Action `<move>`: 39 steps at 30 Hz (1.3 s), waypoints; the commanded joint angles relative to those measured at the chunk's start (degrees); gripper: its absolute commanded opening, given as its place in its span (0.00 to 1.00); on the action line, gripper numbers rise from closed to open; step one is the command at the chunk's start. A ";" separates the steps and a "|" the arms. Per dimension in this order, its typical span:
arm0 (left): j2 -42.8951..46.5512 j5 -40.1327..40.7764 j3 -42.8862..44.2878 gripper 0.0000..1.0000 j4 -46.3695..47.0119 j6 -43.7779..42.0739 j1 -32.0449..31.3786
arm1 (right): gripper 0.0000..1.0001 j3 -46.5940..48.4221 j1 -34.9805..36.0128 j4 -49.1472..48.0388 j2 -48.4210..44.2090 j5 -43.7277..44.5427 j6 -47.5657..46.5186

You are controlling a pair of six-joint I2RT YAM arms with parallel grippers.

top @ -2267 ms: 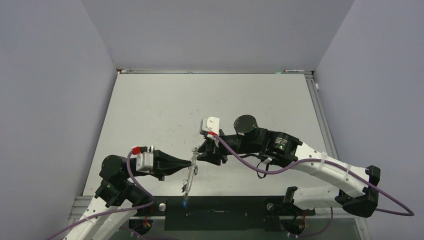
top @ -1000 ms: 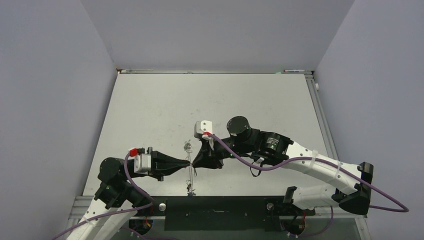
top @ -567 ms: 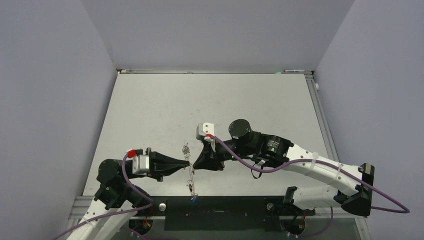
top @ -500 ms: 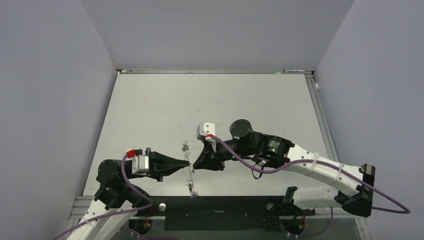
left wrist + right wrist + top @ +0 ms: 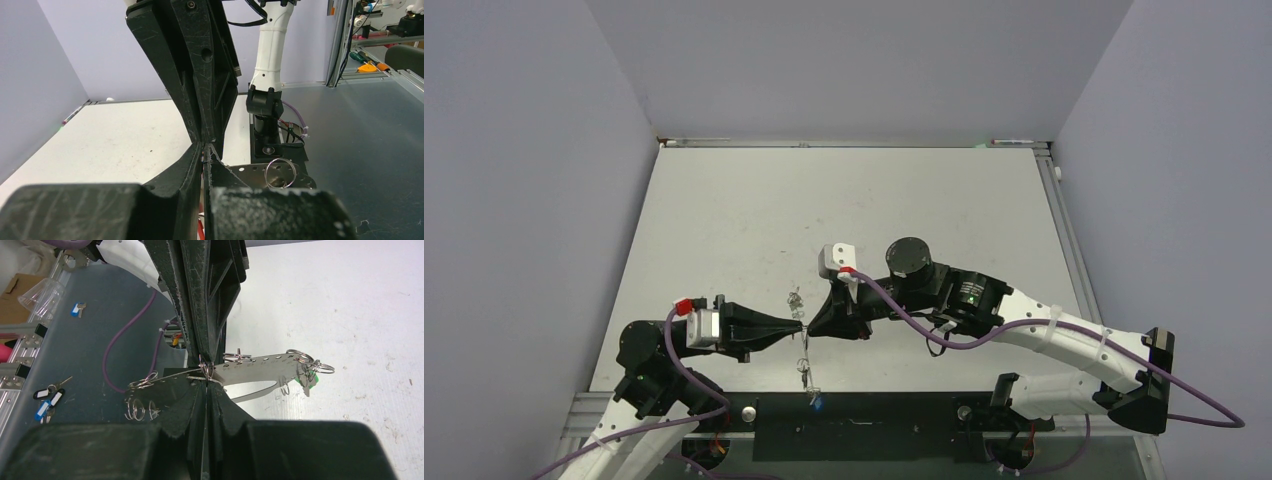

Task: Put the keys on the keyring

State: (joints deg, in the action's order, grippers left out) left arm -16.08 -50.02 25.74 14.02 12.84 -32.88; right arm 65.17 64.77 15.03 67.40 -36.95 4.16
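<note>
The keyring (image 5: 805, 350) is a thin flat grey metal strip with a row of holes, hung with several small split rings. It is held in the air between the two grippers, high above the table's near edge. A blue tag (image 5: 816, 403) dangles from its near end and a green tag (image 5: 310, 378) sits at its far end. My left gripper (image 5: 801, 326) is shut on the strip's edge (image 5: 204, 156). My right gripper (image 5: 812, 326) is shut tip to tip against it, pinching a small ring (image 5: 206, 368) on the strip. I cannot tell whether a key hangs from that ring.
The black base plate (image 5: 864, 412) lies under the strip's near end. One split ring (image 5: 280, 173) hangs from the strip in the left wrist view. Loose keys with blue and white tags (image 5: 49, 399) lie on the grey platform off the table.
My right gripper has moved a little and closed until both grippers' tips meet at the strip. The strip has swung and its blue tag now hangs lower.
</note>
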 commanded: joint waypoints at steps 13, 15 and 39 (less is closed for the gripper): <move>0.67 -0.49 0.45 0.00 4.04 0.61 0.45 | 0.45 0.98 -0.79 0.41 -2.45 -0.42 -3.69; 0.85 -0.37 0.45 0.00 3.96 0.54 0.45 | 0.46 -0.17 -0.79 -0.52 -3.30 -0.24 -3.72; 4.90 7.91 0.03 0.00 0.78 -1.57 0.80 | 0.47 -33.85 8.57 -45.56 -10.81 25.99 -5.74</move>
State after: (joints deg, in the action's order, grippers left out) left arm -12.01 -44.23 25.63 13.30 11.94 -32.45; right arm 33.52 72.25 -15.25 58.13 -17.58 0.01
